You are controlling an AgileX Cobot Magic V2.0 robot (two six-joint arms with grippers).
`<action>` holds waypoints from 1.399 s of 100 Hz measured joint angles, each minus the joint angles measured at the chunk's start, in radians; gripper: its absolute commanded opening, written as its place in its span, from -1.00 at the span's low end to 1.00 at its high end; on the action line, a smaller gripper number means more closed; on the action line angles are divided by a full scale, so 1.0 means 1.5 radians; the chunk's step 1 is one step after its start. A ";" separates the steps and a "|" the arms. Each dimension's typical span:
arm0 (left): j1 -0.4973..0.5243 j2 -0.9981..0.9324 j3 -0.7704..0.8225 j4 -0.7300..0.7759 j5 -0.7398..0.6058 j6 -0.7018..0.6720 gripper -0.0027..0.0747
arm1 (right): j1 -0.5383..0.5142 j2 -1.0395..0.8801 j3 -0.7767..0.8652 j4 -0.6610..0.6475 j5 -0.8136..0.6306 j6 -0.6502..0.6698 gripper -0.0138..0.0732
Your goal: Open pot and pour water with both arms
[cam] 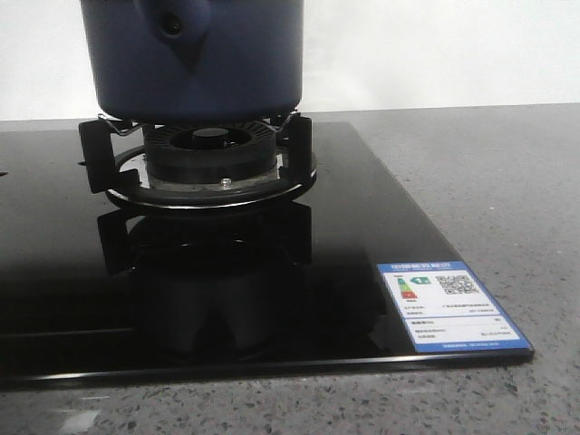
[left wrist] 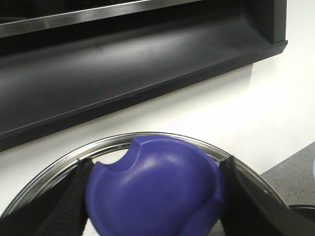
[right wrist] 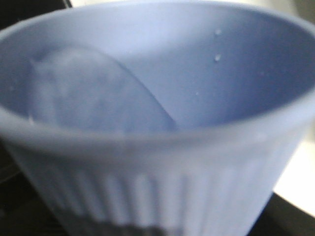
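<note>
1. The pot (cam: 192, 56) sits on the burner stand (cam: 204, 159) of the black glass stove (cam: 362, 245); only its lower wall and handle mount show in the front view, so whether it is covered cannot be told from there

2. The left wrist view shows what the front view cuts off: the left gripper (left wrist: 155, 191) has its two dark fingers (left wrist: 241, 196) pressed against either side of a blue knob (left wrist: 155, 194), with the steel-rimmed lid (left wrist: 54, 172) under it. It is clamped on the knob, probably because that is the only part of the lid made for lifting. Behind it are a white wall and a dark hood, so the lid appears tilted or raised, though how far is unclear

3. The right wrist view is filled by a pale blue ribbed cup (right wrist: 157, 187), tilted, with droplets on its inner wall. The right gripper itself is hidden, so I cannot tell whether it is closed; the cup so near the camera suggests it is being carried, likely to pour into the pot

4. Neither arm appears in the front view
</note>
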State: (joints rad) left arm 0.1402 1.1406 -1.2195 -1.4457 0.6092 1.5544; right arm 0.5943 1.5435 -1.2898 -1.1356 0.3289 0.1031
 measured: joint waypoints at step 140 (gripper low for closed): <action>0.000 0.000 0.000 0.000 -0.002 0.000 0.02 | 0.003 0.005 -0.002 -0.447 -0.076 0.000 -0.03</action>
State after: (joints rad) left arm 0.1402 1.1406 -1.2195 -1.4457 0.6069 1.5544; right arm 0.5982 1.5507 -1.2921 -1.8057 0.2152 0.1031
